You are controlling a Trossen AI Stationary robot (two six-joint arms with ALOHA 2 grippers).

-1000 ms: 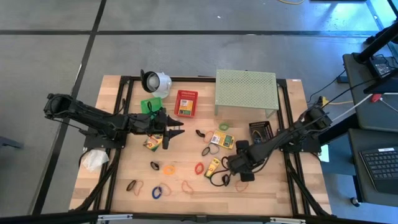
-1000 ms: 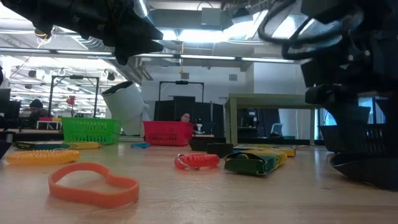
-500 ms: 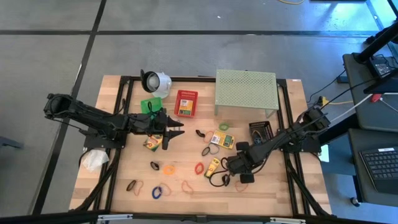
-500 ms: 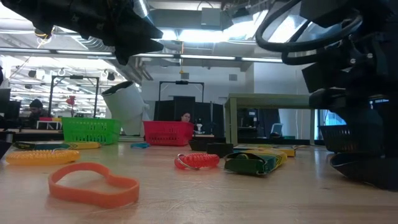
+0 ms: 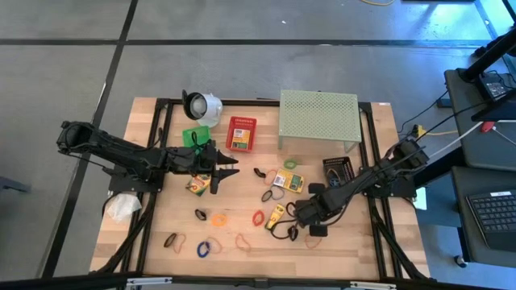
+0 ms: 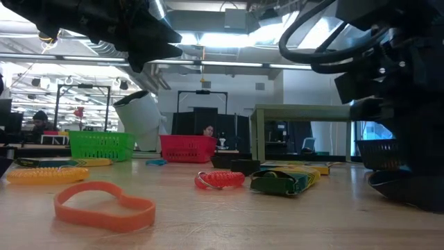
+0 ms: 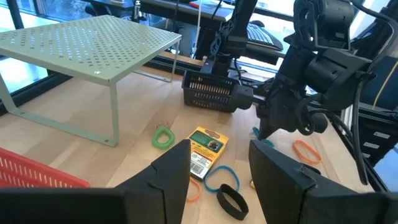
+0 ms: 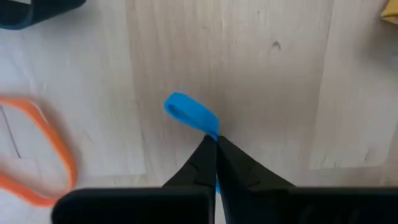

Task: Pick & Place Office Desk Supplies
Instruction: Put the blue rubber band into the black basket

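Observation:
Rubber bands and yellow-and-green crayon boxes (image 5: 288, 180) lie scattered on the wooden table (image 5: 355, 246). My right gripper (image 5: 300, 221) points down at the table's right-centre, beside a crayon box (image 5: 276, 216), and is shut on a small blue rubber band (image 8: 189, 114). An orange band (image 8: 37, 155) lies flat close by. My left gripper (image 5: 226, 167) hovers open and about level above the table's left-centre. Nothing is between its fingers (image 7: 221, 180). It faces the right arm. My right gripper pinches one end of the blue band (image 8: 214, 132) between its two fingertips (image 8: 216, 140). The fingers come from above and point down. The band's free loop (image 8: 180, 107) sticks out past the tips, flat on the wood.
A pale green perforated shelf (image 5: 318, 118) stands at the far right, with a black basket (image 5: 339, 170) in front of it. A red basket (image 5: 241, 134), a green basket (image 5: 194, 135) and a white round object (image 5: 201, 105) stand far left. More bands (image 5: 218, 218) lie near the front.
My right hand has stayed over the same spot and rolled a little about its downward axis; in the low view its dark bulk has swung slightly. Nothing on the table has visibly shifted.

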